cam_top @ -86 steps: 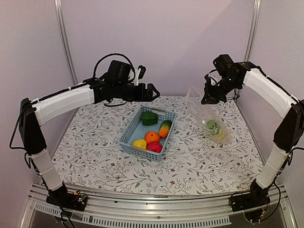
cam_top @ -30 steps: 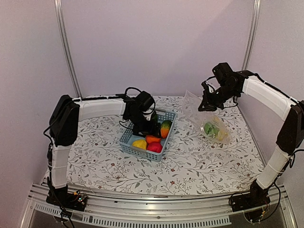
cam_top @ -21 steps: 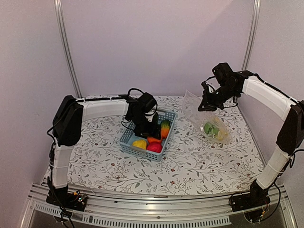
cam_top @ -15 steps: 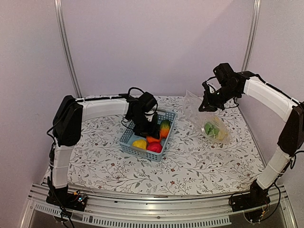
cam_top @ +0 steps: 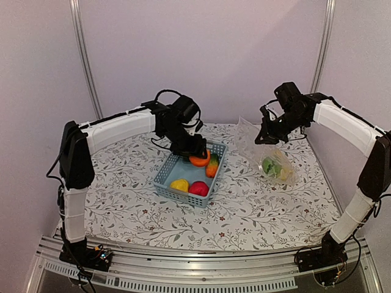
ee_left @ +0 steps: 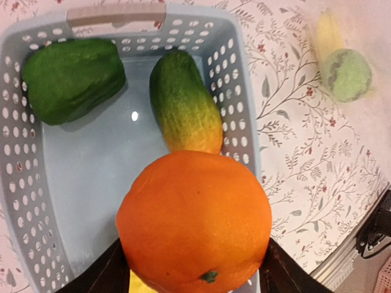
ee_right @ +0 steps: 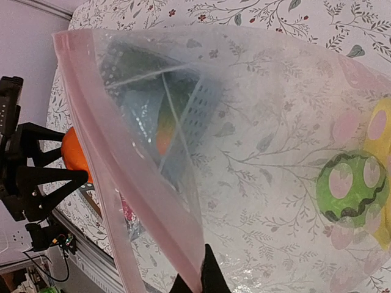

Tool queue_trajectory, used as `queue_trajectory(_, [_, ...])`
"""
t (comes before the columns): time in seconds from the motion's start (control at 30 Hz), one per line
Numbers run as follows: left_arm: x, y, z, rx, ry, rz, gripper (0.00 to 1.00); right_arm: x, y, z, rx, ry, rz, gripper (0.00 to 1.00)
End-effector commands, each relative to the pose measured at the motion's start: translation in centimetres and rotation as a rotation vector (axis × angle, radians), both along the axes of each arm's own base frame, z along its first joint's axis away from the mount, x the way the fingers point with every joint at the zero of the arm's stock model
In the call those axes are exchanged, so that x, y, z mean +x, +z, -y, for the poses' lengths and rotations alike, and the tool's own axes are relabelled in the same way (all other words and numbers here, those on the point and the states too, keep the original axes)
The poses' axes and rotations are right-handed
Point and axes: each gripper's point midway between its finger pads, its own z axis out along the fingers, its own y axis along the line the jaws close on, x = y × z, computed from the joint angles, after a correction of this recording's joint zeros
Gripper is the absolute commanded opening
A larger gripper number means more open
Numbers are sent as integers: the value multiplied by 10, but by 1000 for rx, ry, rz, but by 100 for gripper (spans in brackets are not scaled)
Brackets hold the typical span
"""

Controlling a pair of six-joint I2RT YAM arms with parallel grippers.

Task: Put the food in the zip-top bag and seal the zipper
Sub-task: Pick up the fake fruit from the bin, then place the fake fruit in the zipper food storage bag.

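Holding the orange tight in the left pincer, just above the basket at mid frame. Pinching the bag by its zipper with the closed right pincer, upper right. Mouth seems open, hard to tell. Carry slowly across, aim into the mouth, drop only once inside.

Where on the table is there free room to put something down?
The table is bare in front of the basket, up to the near edge, and to its left. Crowded: the narrow gap between basket and zip-top bag.
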Motion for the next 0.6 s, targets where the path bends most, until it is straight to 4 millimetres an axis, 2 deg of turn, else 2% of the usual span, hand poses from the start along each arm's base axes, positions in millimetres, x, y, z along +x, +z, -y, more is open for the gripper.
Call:
queue_trajectory(0.0, [-6,75,28,-154,-89,124,65,-1,11,-3,32,6,23,0])
queue_trajectory(0.17, [-16,133,59,-327,-162,232,63,0,13,-6,32,14,25,0])
queue_trajectory(0.3, [-36,165,84,-414,-265,333,62,-2,15,-7,23,19,28,0])
queue_trajectory(0.43, [-49,174,105,-453,-338,392,61,-3,22,-10,8,28,41,0])
queue_trajectory(0.57, [-47,167,119,-451,-344,397,61,-6,31,-13,3,36,55,0])
